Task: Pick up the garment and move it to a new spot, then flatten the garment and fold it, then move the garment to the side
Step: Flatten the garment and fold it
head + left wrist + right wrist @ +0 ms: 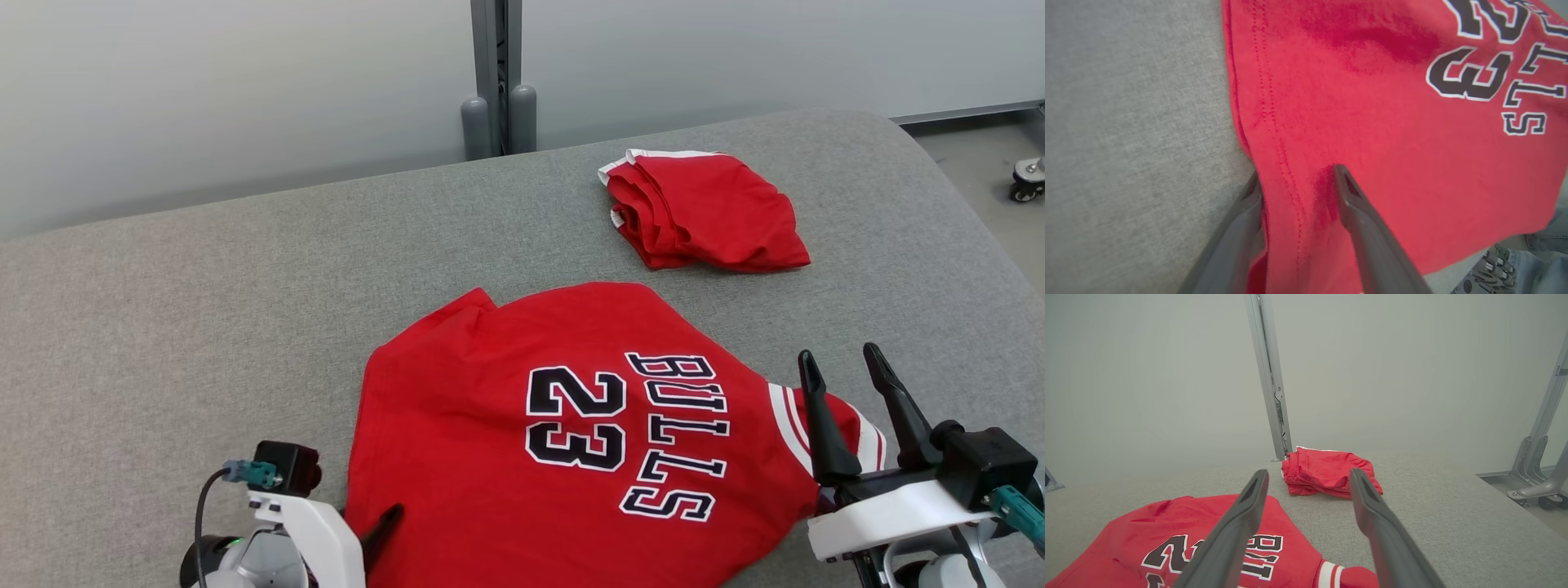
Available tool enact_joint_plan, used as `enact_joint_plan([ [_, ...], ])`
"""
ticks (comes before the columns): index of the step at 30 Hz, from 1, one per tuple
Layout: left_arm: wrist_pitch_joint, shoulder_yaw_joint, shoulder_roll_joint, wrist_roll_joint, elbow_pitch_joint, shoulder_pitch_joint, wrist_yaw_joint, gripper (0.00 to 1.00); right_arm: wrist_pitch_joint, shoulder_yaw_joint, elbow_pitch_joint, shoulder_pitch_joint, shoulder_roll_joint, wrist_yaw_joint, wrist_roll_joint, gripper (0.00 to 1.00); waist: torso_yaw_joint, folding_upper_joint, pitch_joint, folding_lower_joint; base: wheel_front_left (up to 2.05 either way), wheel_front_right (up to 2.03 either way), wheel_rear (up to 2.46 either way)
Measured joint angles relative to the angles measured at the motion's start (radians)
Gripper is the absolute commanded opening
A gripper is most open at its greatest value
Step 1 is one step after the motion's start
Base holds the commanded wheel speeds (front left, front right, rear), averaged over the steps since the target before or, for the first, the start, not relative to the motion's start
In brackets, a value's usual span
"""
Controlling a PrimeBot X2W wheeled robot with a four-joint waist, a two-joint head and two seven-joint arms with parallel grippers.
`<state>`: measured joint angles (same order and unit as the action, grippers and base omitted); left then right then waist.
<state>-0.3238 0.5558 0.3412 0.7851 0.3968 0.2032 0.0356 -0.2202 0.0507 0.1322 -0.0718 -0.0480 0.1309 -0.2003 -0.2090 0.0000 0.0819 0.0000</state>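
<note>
A pale partition wall (pixel 245 82) is standing behind a grey fabric-covered counter (pixel 163 310), which is carrying everything here. The red jersey (pixel 490 457) is lying mostly flat on the near half of the counter, towards the robot's right. A corner is sticking up at its far left, and white-and-red stripes are showing at its right edge. Black letters outlined in white are reading "BULLS" beside the number "23", turned sideways in the head view.

A second red garment (pixel 710 212), folded into a bundle with a white trim at its far edge, is sitting well apart on the far right of the counter. Nothing is lying between it and the jersey. A grey metal post (pixel 496 73) is rising behind the counter's far edge.

The left end effector (pixel 1296 173) is reaching in at the jersey's stitched near-left hem. Its fingers are spread, one (pixel 1363 220) resting on top of the cloth and the other at the edge beside the counter, with the hem running between them and not yet pinched. The right end effector (pixel 839 353) is hovering over the striped edge, its fingers spread wide and holding nothing.

A caster wheel (pixel 1024 184) is standing on the floor at the far right. In the left wrist view's lower right corner, what is probably a person's shoe (pixel 1488 271) is showing beside denim.
</note>
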Motion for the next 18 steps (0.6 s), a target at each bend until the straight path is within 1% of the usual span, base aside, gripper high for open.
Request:
enact_joint_plan([
  [1, -0.002, 0.002, -0.005, 0.006, 0.0, 0.004, 0.006, 0.0, 0.0, -0.001, 0.0, 0.0, 0.0, 0.0, 0.0, 1.0, 0.0, 0.0, 0.0, 0.0, 0.0, 0.0, 0.0],
  [4, -0.007, 0.005, -0.004, 0.01, -0.007, 0.006, 0.018, 0.0, -0.002, -0.006, 0.003, 0.0, 0.0, 0.0, -0.001, 1.0, 0.003, 0.0, -0.002, 0.0, 0.0, 0.0, 0.0],
  [9, 0.023, -0.041, 0.005, 0.037, -0.044, 0.032, 0.022, 0.0, -0.007, -0.008, 0.008, 0.0, 0.0, 0.0, -0.003, 1.0, 0.021, 0.0, -0.007, 0.0, 0.0, 0.0, 0.0],
  [14, 0.029, -0.106, 0.07, 0.053, -0.052, 0.075, 0.01, 0.0, -0.009, -0.004, 0.013, -0.002, 0.0, 0.0, -0.003, 1.0, 0.038, 0.0, -0.011, 0.0, 0.0, 0.0, 0.0],
  [18, 0.025, -0.162, 0.112, 0.094, -0.021, 0.1, 0.011, 0.0, -0.009, -0.003, 0.014, -0.007, 0.0, 0.0, -0.003, 1.0, 0.042, 0.0, -0.006, 0.0, 0.0, 0.0, 0.0],
])
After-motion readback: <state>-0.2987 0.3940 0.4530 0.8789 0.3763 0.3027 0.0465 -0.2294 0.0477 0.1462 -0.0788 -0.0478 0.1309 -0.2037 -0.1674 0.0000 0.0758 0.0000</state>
